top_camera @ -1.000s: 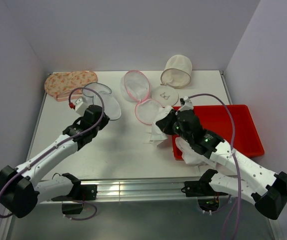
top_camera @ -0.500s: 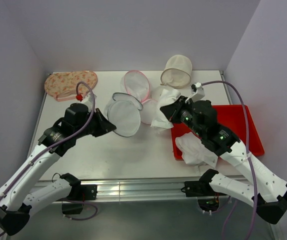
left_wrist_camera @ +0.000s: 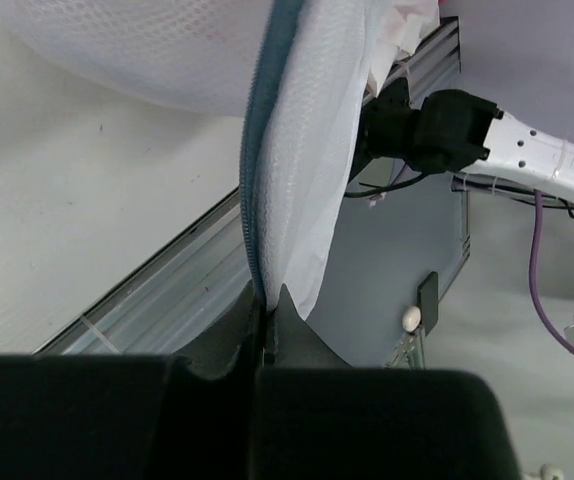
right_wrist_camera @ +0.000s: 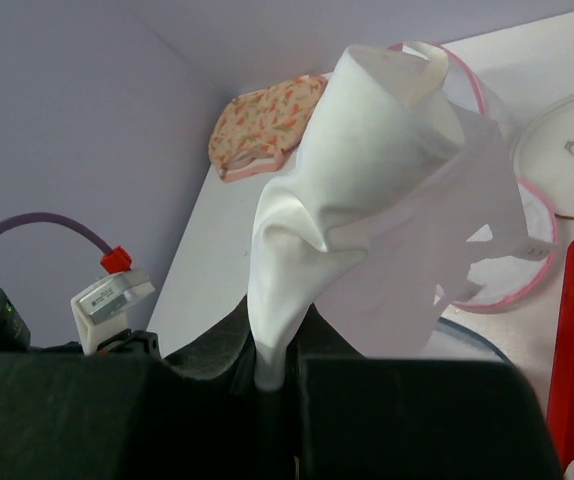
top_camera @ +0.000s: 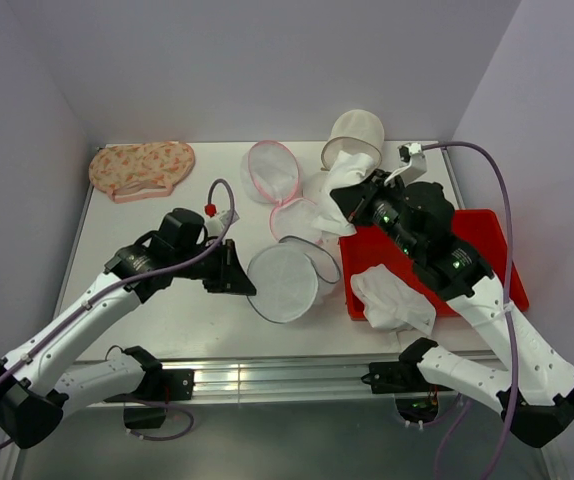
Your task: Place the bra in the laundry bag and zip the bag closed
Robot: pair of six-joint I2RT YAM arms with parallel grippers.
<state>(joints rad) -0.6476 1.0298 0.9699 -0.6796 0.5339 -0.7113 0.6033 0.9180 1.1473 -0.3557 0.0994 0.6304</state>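
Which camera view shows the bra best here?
Right wrist: the bra fills the frame, pinched at its lower end by the right gripper. Top external shows only a small white bunch at that gripper; left wrist shows the laundry bag, not the bra.

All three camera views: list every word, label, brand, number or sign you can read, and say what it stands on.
No text can be read in any view.
The bra carries a small white tag, seen from the right wrist; any print on it is too small and blurred to read.
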